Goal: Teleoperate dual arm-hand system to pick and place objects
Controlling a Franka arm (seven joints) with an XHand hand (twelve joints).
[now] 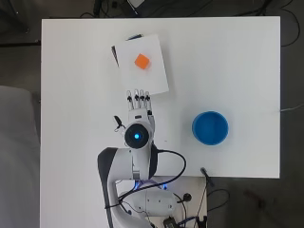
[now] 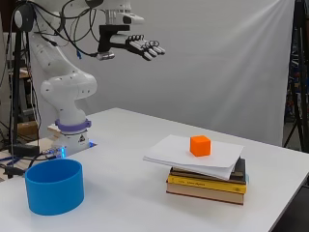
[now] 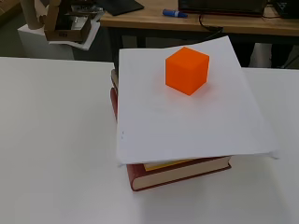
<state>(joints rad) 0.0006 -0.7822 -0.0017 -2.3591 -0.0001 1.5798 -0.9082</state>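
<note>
While the robot hand (image 2: 137,47) hovers with fingers straight, a bright orange cube (image 3: 186,69) sits on paper (image 3: 187,116).

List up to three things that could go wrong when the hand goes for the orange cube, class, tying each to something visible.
1. The orange cube sits on loose white paper that overhangs the stack of books; a push might slide the sheet and the cube with it.
2. The open hand hangs high above the table, so a misjudged descent could knock the cube off.
3. The blue bowl stands well aside, so the cube could drop during the carry.
</note>
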